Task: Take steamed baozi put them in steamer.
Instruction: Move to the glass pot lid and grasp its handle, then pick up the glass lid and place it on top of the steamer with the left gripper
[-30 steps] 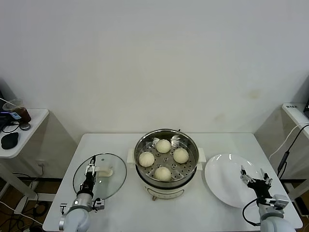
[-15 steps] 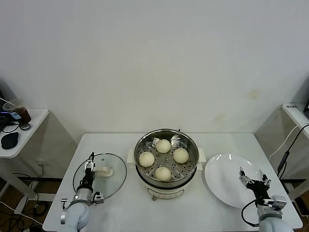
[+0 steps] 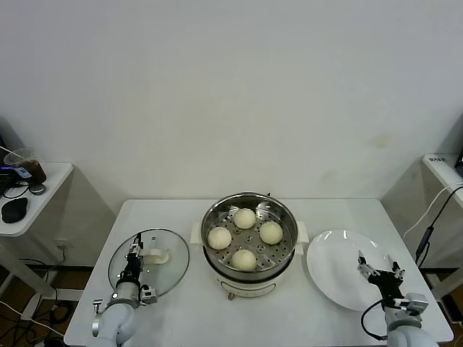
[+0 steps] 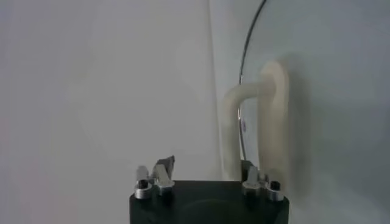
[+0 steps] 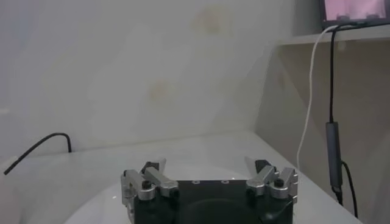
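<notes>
Several pale round steamed baozi (image 3: 244, 217) lie on the perforated tray inside the shiny steel steamer (image 3: 289, 214) at the table's middle. My left gripper (image 3: 134, 253) hovers low over the glass lid (image 3: 170, 271) on the left, right at its white handle (image 3: 156, 256). In the left wrist view the gripper's (image 4: 204, 173) fingers stand apart with the bar of the lid's handle between them, and the arched handle (image 4: 271, 115) rises next to one finger. My right gripper (image 3: 377, 269) waits open over the white plate (image 3: 336, 271), with nothing between the fingers of this gripper (image 5: 210, 167).
The lid lies flat on the table left of the steamer. A side table (image 3: 51, 173) with small items stands at far left. A shelf with a hanging cable (image 5: 329, 122) stands at far right. The table's front edge runs close under both arms.
My left gripper has shifted slightly along the lid at its handle. The right gripper has stayed nearly still over the plate. The baozi have not moved.
</notes>
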